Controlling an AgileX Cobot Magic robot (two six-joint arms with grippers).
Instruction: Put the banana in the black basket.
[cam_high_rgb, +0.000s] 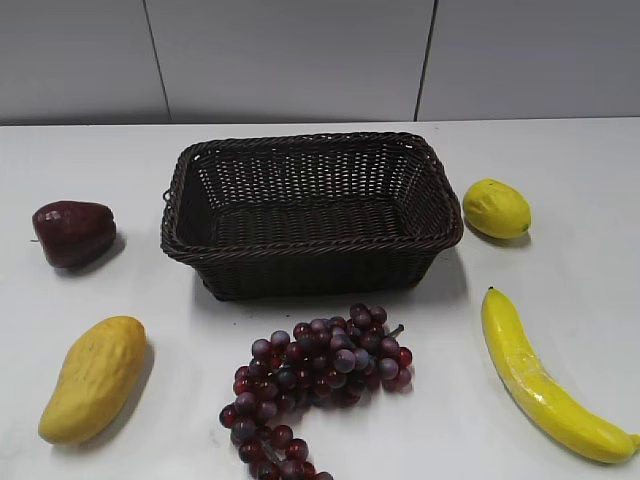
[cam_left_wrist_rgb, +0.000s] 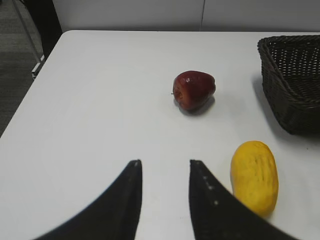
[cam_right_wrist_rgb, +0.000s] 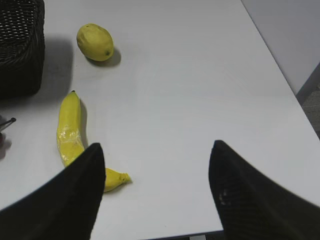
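Note:
The banana (cam_high_rgb: 545, 380) lies on the white table at the front right, long and curved, to the right of the black basket (cam_high_rgb: 310, 255). In the right wrist view the banana (cam_right_wrist_rgb: 70, 132) lies left of my right gripper (cam_right_wrist_rgb: 156, 150), which is open and empty; its left finger hides part of the banana's near end. The basket's corner (cam_right_wrist_rgb: 20, 45) shows at top left there. My left gripper (cam_left_wrist_rgb: 164, 162) is open and empty above bare table, with the basket's end (cam_left_wrist_rgb: 292, 82) at the right. Neither gripper shows in the exterior view.
A lemon (cam_high_rgb: 496, 208) sits right of the basket. A bunch of purple grapes (cam_high_rgb: 315, 385) lies in front of it. A yellow mango (cam_high_rgb: 95, 378) is at front left, a dark red fruit (cam_high_rgb: 73, 232) at left. The table's right edge (cam_right_wrist_rgb: 280, 80) is close.

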